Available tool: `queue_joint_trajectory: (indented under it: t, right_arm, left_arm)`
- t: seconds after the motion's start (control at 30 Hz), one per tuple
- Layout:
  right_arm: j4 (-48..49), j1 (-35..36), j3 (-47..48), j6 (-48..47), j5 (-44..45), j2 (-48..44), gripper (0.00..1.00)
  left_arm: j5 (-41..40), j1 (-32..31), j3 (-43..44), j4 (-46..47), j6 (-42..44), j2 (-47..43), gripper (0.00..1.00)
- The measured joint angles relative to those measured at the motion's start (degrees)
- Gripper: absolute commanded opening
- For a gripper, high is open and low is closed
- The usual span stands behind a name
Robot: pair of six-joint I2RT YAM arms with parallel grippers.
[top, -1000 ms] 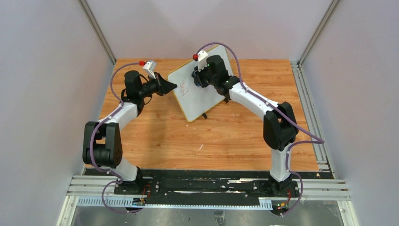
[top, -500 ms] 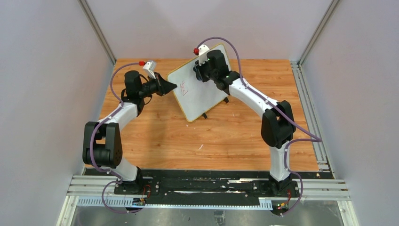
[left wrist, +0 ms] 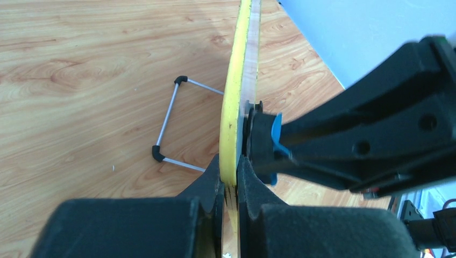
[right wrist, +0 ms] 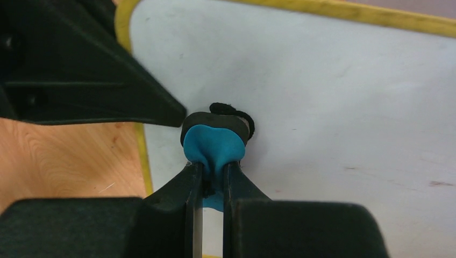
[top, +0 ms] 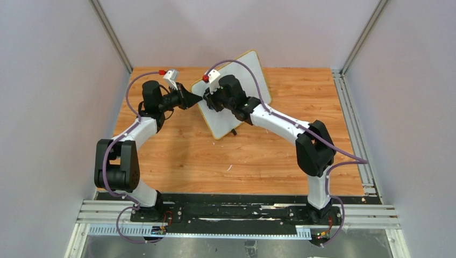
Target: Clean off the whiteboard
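Observation:
The whiteboard (top: 246,72) stands tilted on its black feet at the table's back middle. My left gripper (top: 199,99) is shut on its yellow rim (left wrist: 232,107) at the left edge, where its fingers pinch the board (left wrist: 230,177). My right gripper (top: 208,102) is shut on a blue and black eraser (right wrist: 213,144) and presses it flat on the white face (right wrist: 333,97) close to that left edge. The eraser also shows in the left wrist view (left wrist: 267,142). The red characters are hidden under my right gripper in the top view. Only faint red specks (right wrist: 438,184) show in the right wrist view.
The board's wire stand with black feet (left wrist: 166,129) rests on the wooden table (top: 215,161) behind the board. Grey walls and metal rails enclose the table on the left, back and right.
My right gripper has slid the eraser leftward across the board, from the upper middle to beside the left edge, over the red characters. My left gripper has stayed clamped on the rim.

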Motion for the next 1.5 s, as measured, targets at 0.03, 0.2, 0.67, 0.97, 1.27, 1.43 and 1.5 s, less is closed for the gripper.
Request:
queue_joint_trajectory:
  t: [0.03,0.2,0.67,0.97,1.27,1.43,1.5]
  right_arm:
    - [0.3,0.7,-0.7,0.1,0.0,-0.2,0.01]
    - [2.6,1.4,-3.8,0.8,-0.1,-1.0,0.01]
    - [4.7,2.1,-11.1,1.6,0.9,-2.9,0.01]
    - [-3.1,1.9,-2.8,0.5,1.4,-0.4,0.01]
    - [-10.3,0.5,7.4,-0.9,-0.2,3.1,0.01]
    - [-10.5,-0.9,7.8,-1.0,-1.8,3.2,0.01]
    - [-9.5,-1.4,7.1,-0.9,-2.1,2.8,0.01]
  left_arm:
    - [0.0,0.0,0.0,0.0,0.0,0.0,0.0]
    - [0.1,0.0,0.0,0.0,0.2,-0.1,0.0]
    - [0.1,-0.2,0.0,0.0,0.5,-0.2,0.0]
    - [-0.3,-0.2,0.0,0.0,0.6,-0.2,0.0]
    - [-0.9,-0.1,0.0,0.0,0.6,-0.2,0.0]
    - [-0.9,-0.2,0.0,-0.1,0.6,-0.2,0.0]
    - [-0.9,-0.2,0.0,-0.1,0.6,-0.2,0.0]
